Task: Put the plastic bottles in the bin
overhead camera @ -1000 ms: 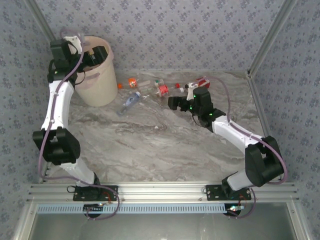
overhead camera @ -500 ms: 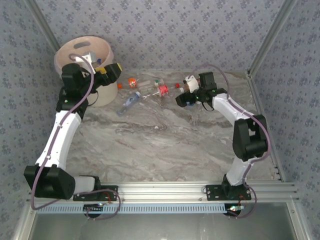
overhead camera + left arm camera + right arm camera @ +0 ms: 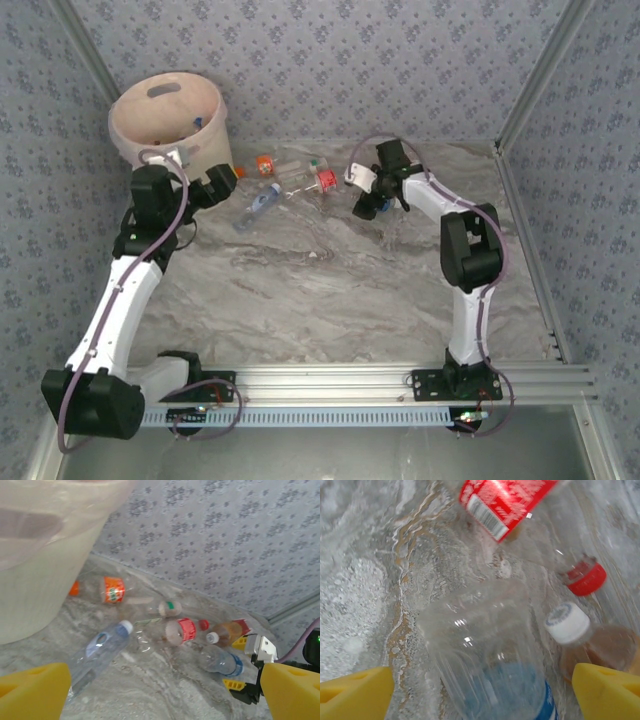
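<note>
One clear bottle [image 3: 480, 630] lies between fingers [image 3: 355, 695] of the wide-open, empty right hand [image 3: 482, 680].

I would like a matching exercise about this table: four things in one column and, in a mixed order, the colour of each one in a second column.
Column one
1. bin
2. bottle lying beside the bin
3. bottle seen between the right jaws
4. white-capped bottle

Column two
A. blue label
B. brownish body
C. cream
D. orange label

Pairs: 1-C, 2-D, 3-A, 4-B.

cream bin [image 3: 30, 595], red-labelled bottle [image 3: 507, 502], yellow fingers [image 3: 355, 692]
</note>
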